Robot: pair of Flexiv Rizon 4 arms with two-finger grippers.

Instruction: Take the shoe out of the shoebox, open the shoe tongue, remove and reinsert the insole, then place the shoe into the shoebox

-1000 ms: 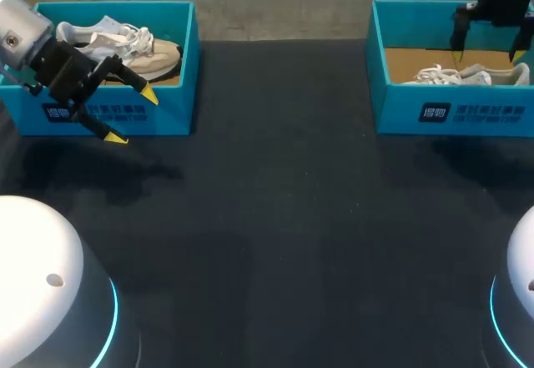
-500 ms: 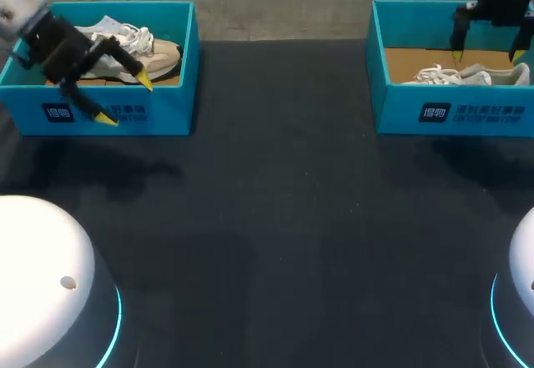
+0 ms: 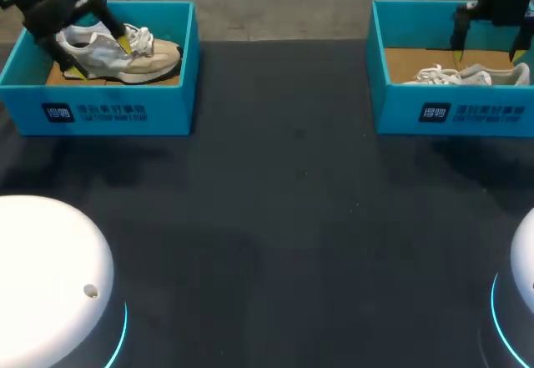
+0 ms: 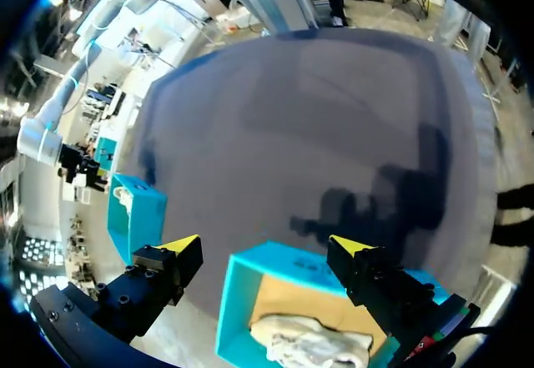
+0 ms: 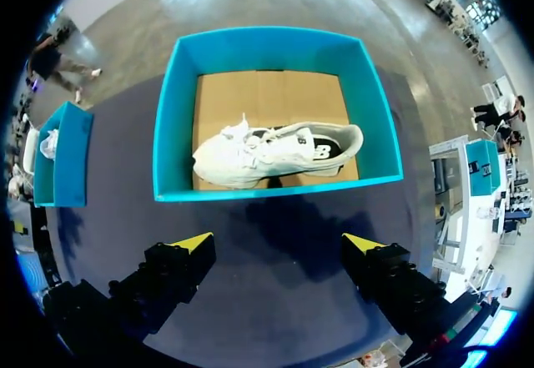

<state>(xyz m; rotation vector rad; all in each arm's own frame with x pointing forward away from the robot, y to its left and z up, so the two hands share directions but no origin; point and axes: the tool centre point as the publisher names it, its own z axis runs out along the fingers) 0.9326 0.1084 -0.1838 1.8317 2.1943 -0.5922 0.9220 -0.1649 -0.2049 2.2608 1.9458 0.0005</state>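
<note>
The left fingers (image 4: 179,245) are spread wide with nothing held, well above a shoe in its box. The right fingers (image 5: 193,243) are also apart and empty, hanging above the other box.

The dark surface (image 3: 284,218) between the boxes looks like the best place to work on the shoe, so the lift should end there. The left shoebox (image 3: 108,113) sits at the far left of the surface and the right shoebox (image 3: 400,111) at the far right, well apart.

The beige shoe (image 3: 138,57) stands on its sole in the left shoebox, toe towards the middle of the surface. The white shoe (image 5: 275,153) appears to lie on its side in the right shoebox.

The step in hand is probably taking the beige shoe out with the left arm. Neither yellow tip touches it yet.

- **Grip:** Lower the fingers so they stay clear of the box walls, and close across the firm heel collar, not the soft upper.
- **Lift:** Go straight up until the sole clears the rim, and only then carry it inward, or the light box may be dragged along.
- **Laces:** Keep the loose laces (image 3: 142,37) out of the grip.
</note>
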